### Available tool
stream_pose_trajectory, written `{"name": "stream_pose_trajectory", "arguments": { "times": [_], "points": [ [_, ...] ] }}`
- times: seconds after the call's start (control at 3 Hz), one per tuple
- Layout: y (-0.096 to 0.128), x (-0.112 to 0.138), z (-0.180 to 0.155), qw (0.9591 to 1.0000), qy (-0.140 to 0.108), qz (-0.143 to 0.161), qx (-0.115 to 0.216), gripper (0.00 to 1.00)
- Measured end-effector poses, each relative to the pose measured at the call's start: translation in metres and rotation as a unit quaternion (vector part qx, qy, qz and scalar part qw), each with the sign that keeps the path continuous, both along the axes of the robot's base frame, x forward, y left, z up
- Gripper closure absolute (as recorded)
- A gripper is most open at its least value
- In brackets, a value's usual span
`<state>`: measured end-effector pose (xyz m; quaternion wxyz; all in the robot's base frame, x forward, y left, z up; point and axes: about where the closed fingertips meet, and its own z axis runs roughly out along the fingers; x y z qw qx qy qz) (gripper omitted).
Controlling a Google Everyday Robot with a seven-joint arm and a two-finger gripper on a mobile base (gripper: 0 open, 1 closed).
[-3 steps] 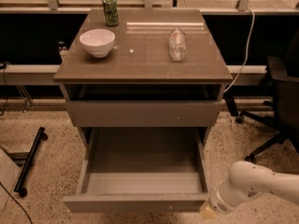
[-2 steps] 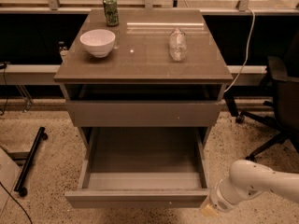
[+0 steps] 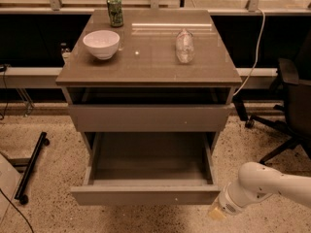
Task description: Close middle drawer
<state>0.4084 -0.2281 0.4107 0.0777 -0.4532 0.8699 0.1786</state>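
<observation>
The middle drawer (image 3: pixel 146 195) stands pulled far out of the grey-brown cabinet, and its pale grey floor (image 3: pixel 150 157) is bare. Its flat front faces me low in the camera view. My gripper (image 3: pixel 218 210), at the end of the white arm (image 3: pixel 265 184), sits at the lower right, right at the right end of the drawer's front. The top drawer (image 3: pixel 148 118) above it stands slightly out from the cabinet. The lowest front is hidden under the open drawer.
On the tabletop (image 3: pixel 150 64) stand a white bowl (image 3: pixel 101 43), a green can (image 3: pixel 115 10) and a lying clear bottle (image 3: pixel 184 46). A black office chair (image 3: pixel 291 106) stands to the right. A black wheeled stand leg (image 3: pixel 31 166) lies on the speckled floor at left.
The middle drawer has slid part of the way back into the cabinet. My gripper and arm have moved forward with its front's right end.
</observation>
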Motion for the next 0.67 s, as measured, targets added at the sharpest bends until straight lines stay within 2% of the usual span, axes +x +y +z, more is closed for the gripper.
{"name": "stream_pose_trajectory", "arguments": {
  "times": [0.33,0.67],
  "points": [
    [0.002,0.003,-0.002,0.9998,-0.02,-0.007,-0.003,1.0],
    [0.01,0.021,0.006,0.9973,-0.072,0.0,-0.011,1.0]
  ]
}}
